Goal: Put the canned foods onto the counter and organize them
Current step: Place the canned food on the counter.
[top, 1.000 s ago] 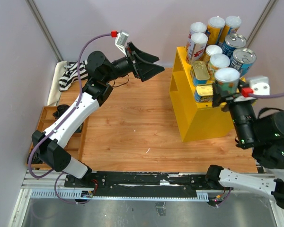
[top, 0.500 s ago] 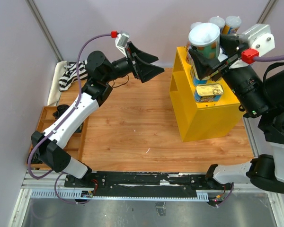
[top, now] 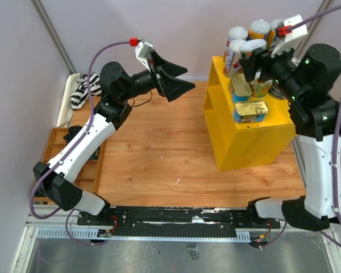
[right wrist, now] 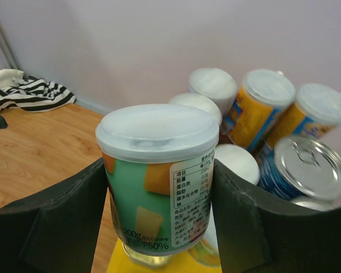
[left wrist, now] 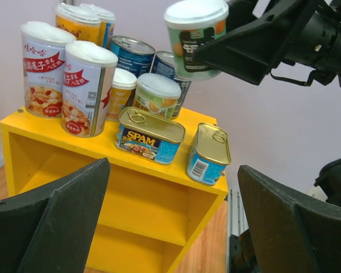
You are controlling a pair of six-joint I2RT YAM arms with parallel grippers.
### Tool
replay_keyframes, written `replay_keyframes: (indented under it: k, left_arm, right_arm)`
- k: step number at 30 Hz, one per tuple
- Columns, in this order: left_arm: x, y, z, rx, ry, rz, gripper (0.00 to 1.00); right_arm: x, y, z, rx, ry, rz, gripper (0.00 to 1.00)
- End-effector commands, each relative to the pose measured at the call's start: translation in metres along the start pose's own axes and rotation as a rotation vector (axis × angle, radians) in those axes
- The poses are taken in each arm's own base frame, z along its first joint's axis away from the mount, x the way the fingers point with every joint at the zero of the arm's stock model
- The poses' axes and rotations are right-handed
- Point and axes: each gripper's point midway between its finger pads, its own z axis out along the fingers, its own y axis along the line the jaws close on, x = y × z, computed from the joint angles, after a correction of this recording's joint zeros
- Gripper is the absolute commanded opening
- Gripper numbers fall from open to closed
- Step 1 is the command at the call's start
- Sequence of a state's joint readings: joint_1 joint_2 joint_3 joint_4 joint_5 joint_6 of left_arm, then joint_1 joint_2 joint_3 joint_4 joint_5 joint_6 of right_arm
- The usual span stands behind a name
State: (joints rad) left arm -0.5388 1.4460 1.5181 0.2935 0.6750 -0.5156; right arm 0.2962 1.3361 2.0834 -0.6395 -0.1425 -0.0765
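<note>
Canned foods (top: 250, 109) mostly crowd the yellow counter (top: 247, 145) top, upper right of overhead frame; right hand (top: 256, 57) clamps a green white-lidded can (right wrist: 159, 187) above them, seemingly the last; left hand (top: 190, 78) gapes empty.

You have a light wooden table (top: 153, 153) with the yellow counter (top: 247, 142) standing directly on its right side, toward the far edge. Along the left edge lies a brown compartment tray (top: 52, 142), and a black-and-white striped cloth (top: 79, 94) sits bunched at the far left corner. A small pale speck shows near the front.
</note>
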Motion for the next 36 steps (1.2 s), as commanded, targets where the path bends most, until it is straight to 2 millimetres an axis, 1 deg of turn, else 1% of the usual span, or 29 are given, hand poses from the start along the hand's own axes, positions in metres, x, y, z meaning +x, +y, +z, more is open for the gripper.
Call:
replay_keyframes:
  k: [1, 3, 4, 6, 7, 13, 18, 19, 24, 28, 36]
  left_arm:
    - [-0.003, -0.002, -0.006, -0.003, -0.008, 0.035, 1.00]
    - [-0.003, -0.002, -0.005, 0.003, -0.010, 0.035, 1.00]
    - [-0.003, -0.003, -0.005, 0.006, -0.010, 0.034, 1.00]
    - [-0.002, -0.003, -0.005, 0.011, -0.009, 0.031, 1.00]
    - [-0.002, -0.004, -0.005, 0.013, -0.008, 0.030, 1.00]
    - [-0.001, -0.006, -0.007, 0.019, -0.014, 0.034, 1.00]
    - [0.002, -0.006, -0.006, 0.032, -0.011, 0.025, 1.00]
    - [0.002, -0.006, -0.006, 0.035, -0.010, 0.024, 1.00]
    - [0.003, -0.007, -0.006, 0.042, -0.007, 0.026, 1.00]
    - [0.006, -0.006, -0.006, 0.044, -0.003, 0.028, 1.00]
    - [0.007, -0.006, -0.005, 0.057, -0.001, 0.032, 0.99]
  right_arm:
    - [-0.054, -0.019, -0.065, 0.067, -0.230, 0.034, 0.01]
    - [-0.048, -0.025, -0.082, 0.098, -0.252, 0.054, 0.01]
    - [-0.039, -0.028, -0.082, 0.109, -0.241, 0.068, 0.01]
    - [-0.028, -0.032, -0.090, 0.132, -0.238, 0.080, 0.01]
    - [-0.025, -0.032, -0.096, 0.143, -0.244, 0.085, 0.01]
    - [-0.005, -0.031, -0.113, 0.187, -0.242, 0.086, 0.01]
    - [0.012, -0.034, -0.116, 0.218, -0.227, 0.078, 0.01]
    - [0.018, -0.036, -0.114, 0.228, -0.220, 0.082, 0.01]
    - [0.032, -0.045, -0.117, 0.290, -0.225, 0.086, 0.01]
    - [0.038, -0.050, -0.124, 0.338, -0.259, 0.090, 0.01]
    - [0.032, -0.049, -0.143, 0.375, -0.373, 0.070, 0.01]
